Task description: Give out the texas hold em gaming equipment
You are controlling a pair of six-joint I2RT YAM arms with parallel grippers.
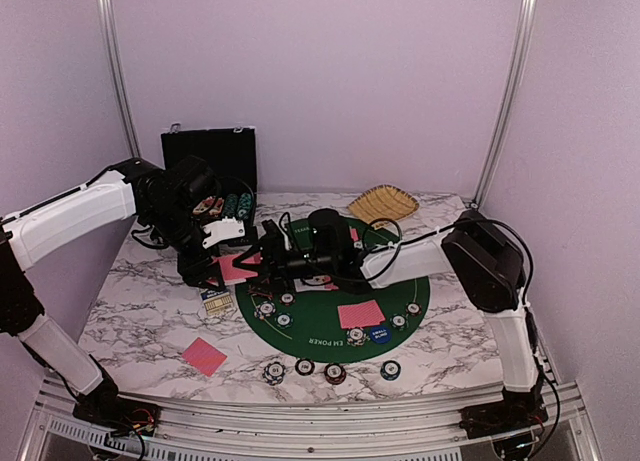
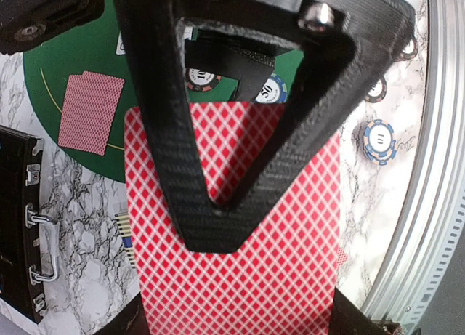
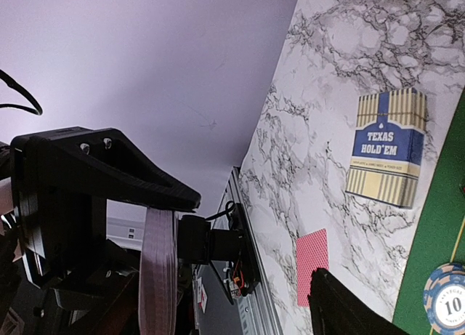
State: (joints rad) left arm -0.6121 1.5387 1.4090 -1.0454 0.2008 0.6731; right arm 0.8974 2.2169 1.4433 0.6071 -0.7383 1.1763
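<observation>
My left gripper is shut on a deck of pink-red-backed playing cards, held above the table's left half. In the left wrist view the deck fills the frame under the black triangular finger. My right gripper reaches across the green mat to the deck and stands open. From the right wrist view the deck shows edge-on, left of that gripper's dark finger. Several cards lie on the mat, one card on the marble. Striped chips line the front.
A blue and cream Texas Hold'em card box lies on the marble just left of the mat. An open black case with chips stands at the back left. The tan woven basket sits at the back right. Metal rails border the table.
</observation>
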